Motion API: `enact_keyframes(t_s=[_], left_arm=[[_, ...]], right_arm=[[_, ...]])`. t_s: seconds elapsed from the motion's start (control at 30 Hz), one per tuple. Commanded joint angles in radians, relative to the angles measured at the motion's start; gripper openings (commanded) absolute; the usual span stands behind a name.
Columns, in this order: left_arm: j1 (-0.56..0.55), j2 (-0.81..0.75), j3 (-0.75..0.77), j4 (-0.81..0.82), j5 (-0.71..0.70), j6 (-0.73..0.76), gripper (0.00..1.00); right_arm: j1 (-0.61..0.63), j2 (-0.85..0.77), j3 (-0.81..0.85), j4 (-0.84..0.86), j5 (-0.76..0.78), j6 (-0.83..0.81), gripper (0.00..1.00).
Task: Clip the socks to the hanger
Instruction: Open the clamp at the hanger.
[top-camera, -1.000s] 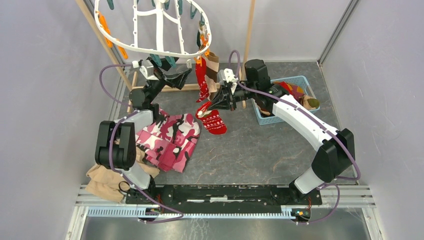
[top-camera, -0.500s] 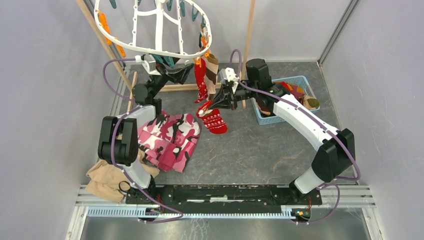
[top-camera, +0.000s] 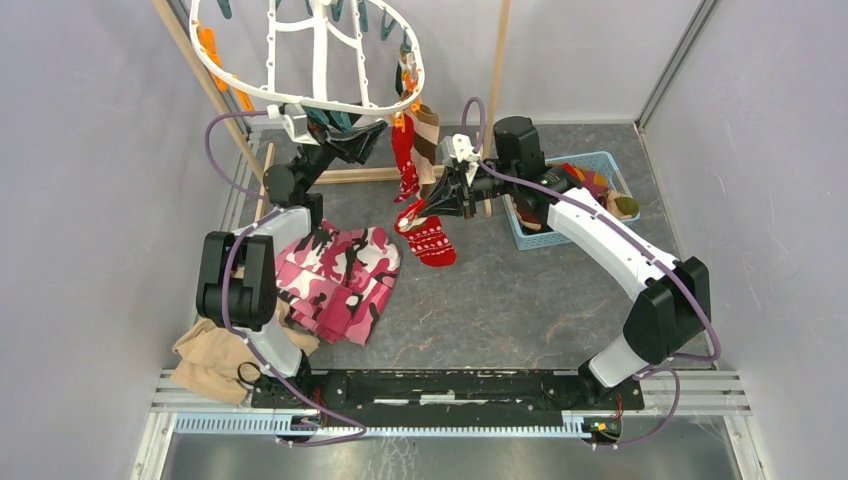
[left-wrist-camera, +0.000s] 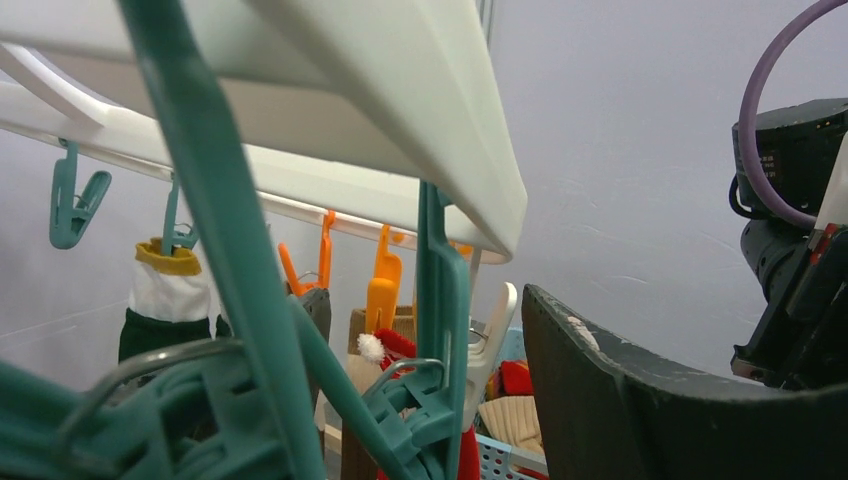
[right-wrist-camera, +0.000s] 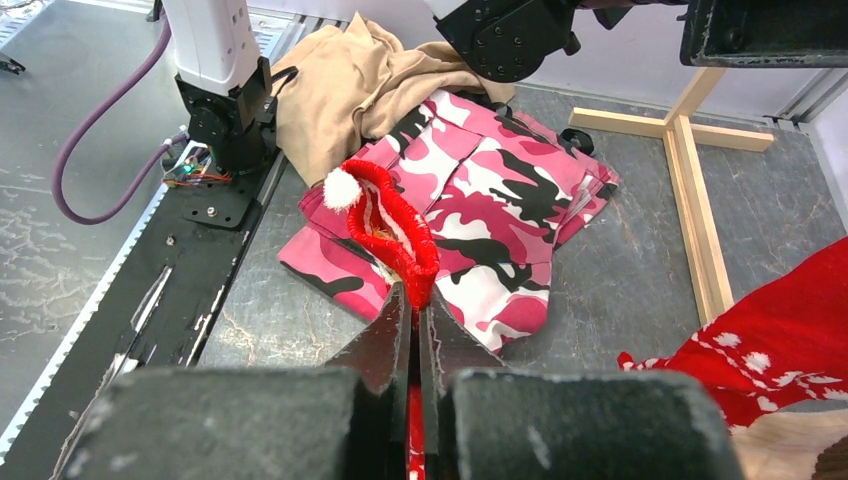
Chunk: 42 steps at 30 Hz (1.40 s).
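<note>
Right gripper (right-wrist-camera: 413, 300) clamped on red sock (right-wrist-camera: 400, 235) cuff, sock hanging from its tips, left gripper (top-camera: 368, 137) jaws apart beside teal clip (left-wrist-camera: 441, 300) of hanger (top-camera: 300, 101)

Left arm (top-camera: 283, 190) rises steeply from a folded elbow; the left gripper (top-camera: 362, 137) points right, jaws apart. Right arm (top-camera: 600, 238) extends forward and left; the right gripper (top-camera: 420, 212) has its 2 fingers pinched together on a red sock (right-wrist-camera: 395, 225).

a robotics lab cell: plain grey partition walls (top-camera: 90, 150) enclose a table (top-camera: 520, 290) edged with a metal mounting rail (top-camera: 460, 425).
</note>
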<state>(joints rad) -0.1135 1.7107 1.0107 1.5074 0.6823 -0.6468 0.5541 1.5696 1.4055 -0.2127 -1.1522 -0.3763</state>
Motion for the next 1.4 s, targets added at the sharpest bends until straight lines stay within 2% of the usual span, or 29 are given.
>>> enact_keyframes(t_s=[0.0,0.37,0.5,0.63,0.73,0.9,0.97,1.1,1.2,1.37], left_arm=[[-0.006,0.020,0.043,0.229,-0.004,-0.062,0.77],[-0.021,0.038,0.066,0.230,-0.001,-0.083,0.69],[-0.026,0.039,0.075,0.231,-0.002,-0.101,0.70],[-0.029,0.040,0.075,0.230,-0.010,-0.118,0.76],[-0.034,0.041,0.081,0.231,-0.009,-0.120,0.76],[-0.037,0.047,0.100,0.229,0.006,-0.140,0.67],[-0.037,0.047,0.105,0.229,0.006,-0.150,0.55],[-0.038,0.052,0.117,0.229,0.010,-0.175,0.43],[-0.038,0.053,0.121,0.230,0.007,-0.190,0.31],[-0.038,0.051,0.115,0.229,0.006,-0.202,0.24]], right_arm=[[-0.006,-0.032,0.004,0.006,-0.027,-0.012,0.02],[-0.007,-0.031,0.006,0.006,-0.027,-0.010,0.02],[-0.008,-0.029,0.003,0.006,-0.027,-0.012,0.02],[-0.009,-0.028,0.003,0.006,-0.027,-0.012,0.02],[-0.010,-0.026,0.004,0.006,-0.027,-0.012,0.02],[-0.013,-0.028,0.004,0.006,-0.029,-0.010,0.02],[-0.013,-0.028,0.004,0.006,-0.030,-0.010,0.02],[-0.020,-0.025,0.000,0.005,-0.030,-0.012,0.02],[-0.025,-0.023,0.001,0.004,-0.028,-0.012,0.02],[-0.039,-0.017,0.014,0.004,-0.027,-0.007,0.02]])
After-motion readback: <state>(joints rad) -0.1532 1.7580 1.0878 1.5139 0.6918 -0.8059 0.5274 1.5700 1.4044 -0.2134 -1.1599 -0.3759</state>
